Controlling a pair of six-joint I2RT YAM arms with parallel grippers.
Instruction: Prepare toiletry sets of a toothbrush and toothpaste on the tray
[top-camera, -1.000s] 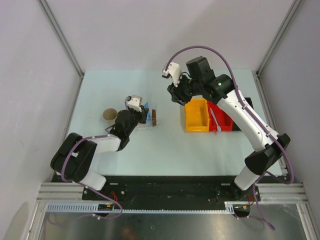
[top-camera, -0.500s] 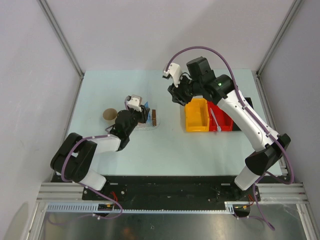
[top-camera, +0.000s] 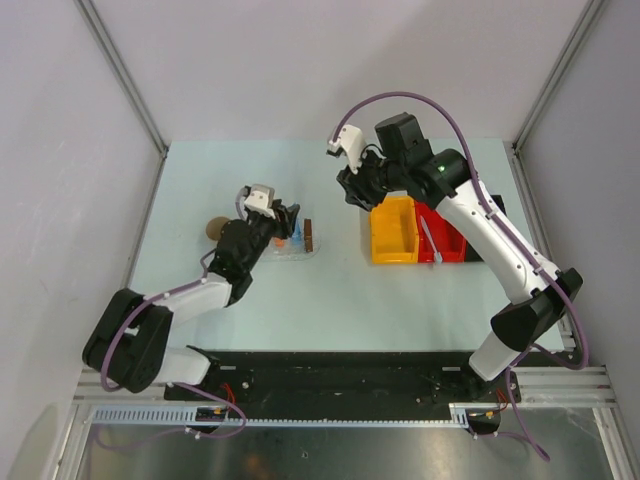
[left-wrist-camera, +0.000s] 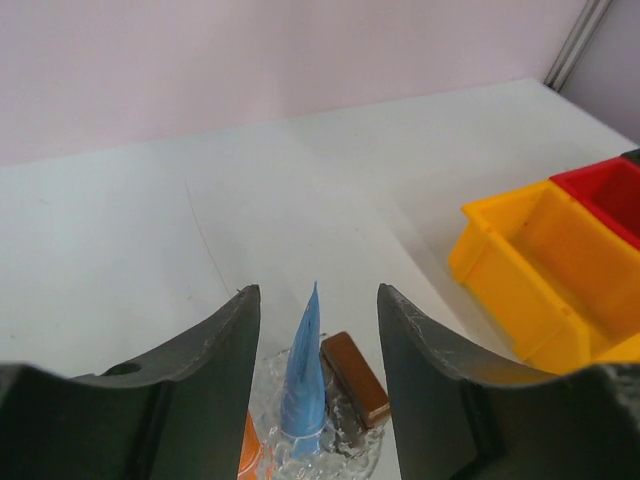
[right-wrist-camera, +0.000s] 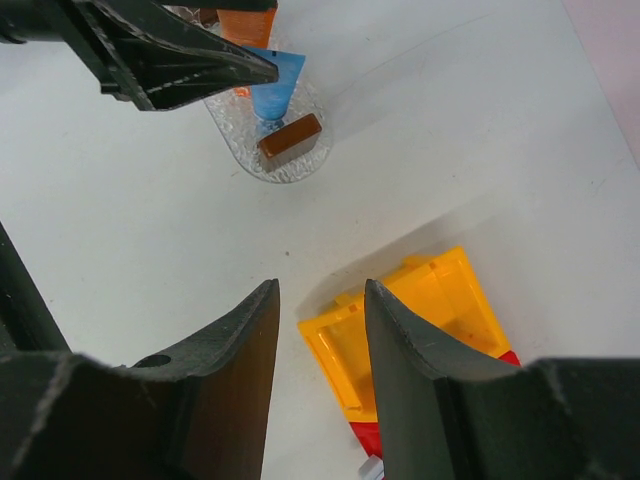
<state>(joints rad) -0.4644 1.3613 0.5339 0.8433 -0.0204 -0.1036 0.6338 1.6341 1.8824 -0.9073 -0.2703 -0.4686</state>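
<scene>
Jaws of the left gripper (left-wrist-camera: 317, 292) spread wide, nothing held. Directly below and just ahead of its tips: tray (left-wrist-camera: 362, 452), clear plastic. Blue toothpaste (left-wrist-camera: 303, 385) sits in it, in line with the gap between the fingers but touching neither; flat or tilted, cannot tell. Orange toothpaste (left-wrist-camera: 250, 448) just beside it, under the left finger, mostly hidden. Brown end block (left-wrist-camera: 355, 378) on the blue tube's other side, toward the right finger. Yellow bin (left-wrist-camera: 530, 270) well off to the gripper's right-front, red bin (left-wrist-camera: 605, 195) touching it beyond. Beige cup (top-camera: 212, 229) near the left wrist, on its outer side, partly hidden.

Right gripper (right-wrist-camera: 320, 290) also parted, empty, hanging above the table (right-wrist-camera: 150, 230). Tray well ahead of its tips; yellow bin below them, slightly right. Toothbrush (top-camera: 430, 240) lies at the red bin, along the wall it shares with the yellow bin, behind the right gripper and well apart from the tray.
</scene>
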